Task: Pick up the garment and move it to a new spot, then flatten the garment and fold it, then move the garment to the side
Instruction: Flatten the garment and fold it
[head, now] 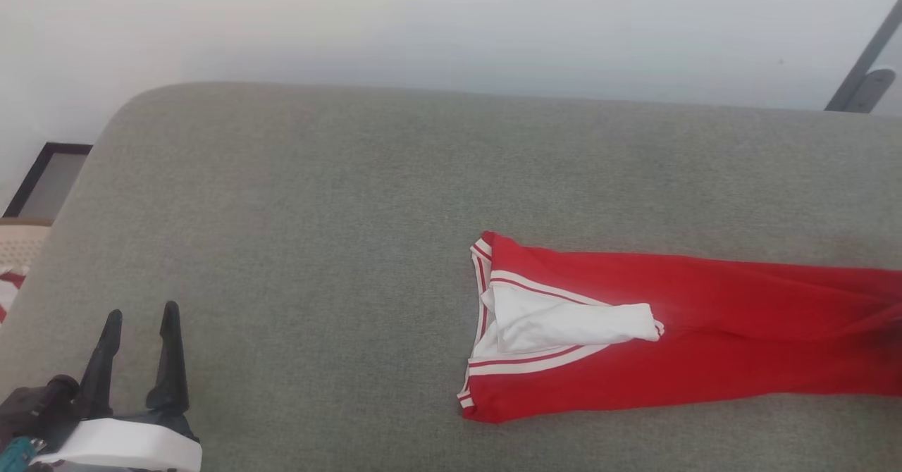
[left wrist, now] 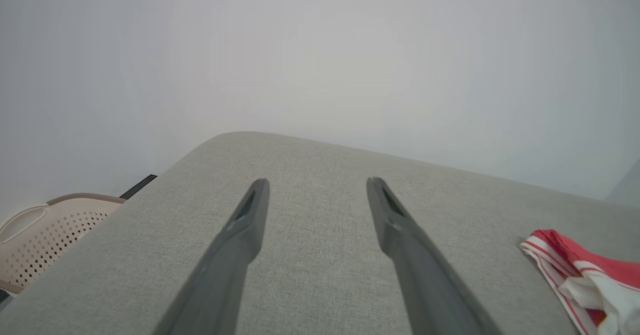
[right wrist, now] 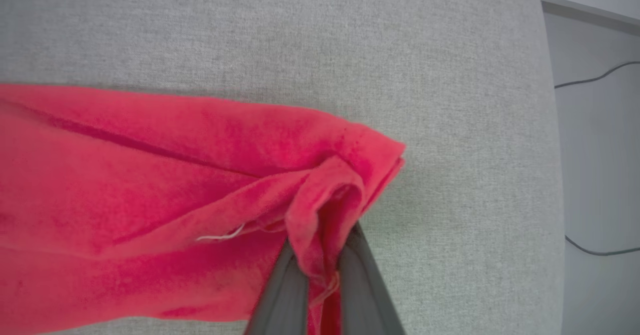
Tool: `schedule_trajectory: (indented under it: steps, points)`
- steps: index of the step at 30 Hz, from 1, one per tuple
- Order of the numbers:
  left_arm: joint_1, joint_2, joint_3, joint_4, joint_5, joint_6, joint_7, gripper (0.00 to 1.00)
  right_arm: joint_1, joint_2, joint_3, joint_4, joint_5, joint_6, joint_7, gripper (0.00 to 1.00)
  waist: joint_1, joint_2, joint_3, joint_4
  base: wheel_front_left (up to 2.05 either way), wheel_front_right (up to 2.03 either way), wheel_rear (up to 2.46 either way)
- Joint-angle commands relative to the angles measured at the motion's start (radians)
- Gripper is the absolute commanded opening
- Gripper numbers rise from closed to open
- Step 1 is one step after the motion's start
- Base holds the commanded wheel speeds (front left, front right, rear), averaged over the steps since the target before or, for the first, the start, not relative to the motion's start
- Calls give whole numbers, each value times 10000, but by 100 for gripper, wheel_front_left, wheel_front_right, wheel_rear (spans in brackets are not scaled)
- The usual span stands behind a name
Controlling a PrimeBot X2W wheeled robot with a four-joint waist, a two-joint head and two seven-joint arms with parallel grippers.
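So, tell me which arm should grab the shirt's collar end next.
Left. The left end effector is open and free on the garment's collar side; the right end effector is shut on its hem.

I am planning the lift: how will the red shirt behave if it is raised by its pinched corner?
Probably floppy: the garment bunches where the right gripper pinches its hem, so the rest would likely sag. It looks thin and light, lying in soft folds. The folded white sleeve may fall open; the textured grey cushion might drag it.
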State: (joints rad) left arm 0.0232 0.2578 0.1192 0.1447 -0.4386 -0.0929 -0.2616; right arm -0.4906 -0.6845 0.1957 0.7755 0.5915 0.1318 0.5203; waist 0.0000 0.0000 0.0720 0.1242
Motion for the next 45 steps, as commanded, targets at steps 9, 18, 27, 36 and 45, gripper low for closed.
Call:
schedule_trajectory:
  steps: [9,18,27,36,45]
  points:
    - [104,-171,154,16,214,-172,-36,100,410,467,746,-2406,1877,-19,471,0,0,0,-148,-127,0,0,0]
    - [-178,-293,-120,160,353,-251,-37,100,619,1171,1967,-4695,2231,-16,902,0,0,0,-188,190,0,0,0]
    - [-635,-282,-620,361,416,-295,-37,100,-32,2703,3208,-4428,1659,-16,805,0,0,0,-155,741,0,0,0]
    - [-892,-340,-921,470,394,-327,-37,100,-658,3696,4364,-3145,1252,-16,475,0,0,0,-133,1151,0,0,0]
    - [-870,-318,-818,401,343,-349,-37,100,-1184,3809,5059,-2688,1558,-16,-49,100,0,0,-80,1013,0,0,0]
